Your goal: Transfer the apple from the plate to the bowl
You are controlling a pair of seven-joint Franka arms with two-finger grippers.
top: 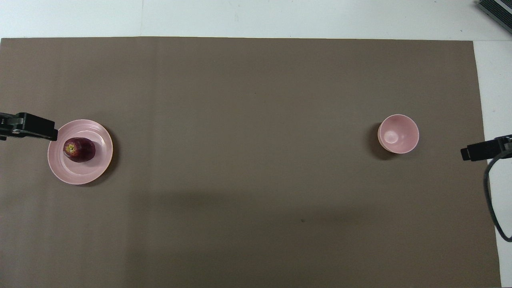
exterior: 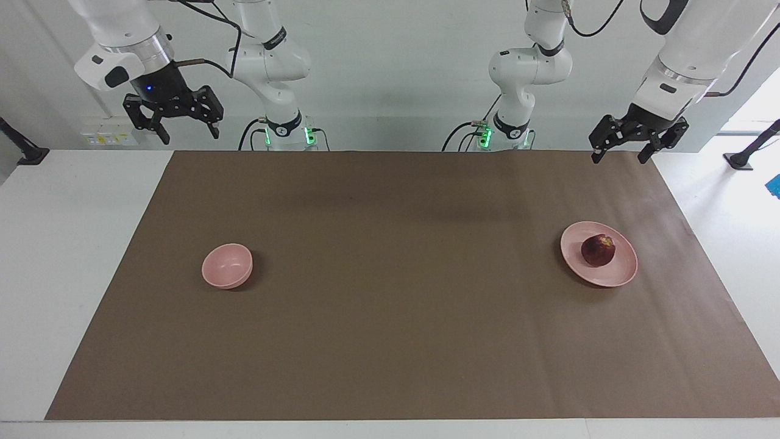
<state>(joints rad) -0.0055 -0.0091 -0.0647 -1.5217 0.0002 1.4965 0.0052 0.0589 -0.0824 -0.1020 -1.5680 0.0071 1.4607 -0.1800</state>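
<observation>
Apple (exterior: 598, 250) on plate (exterior: 620, 272), below raised open fingers (exterior: 596, 156).

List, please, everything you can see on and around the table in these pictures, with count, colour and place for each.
apple: one, dark red with a yellowish patch, on the plate.
plate: one, pale pink, on the mat toward the left arm's end of the table.
bowl: one, pale pink, nothing in it, on the mat toward the right arm's end.
mat: one, brown, covering most of the table.
table: one, white, showing around the mat.
left gripper: one, black, open, raised over the mat's edge by the plate.
right gripper: one, black, open, raised at the right arm's end of the table.
</observation>
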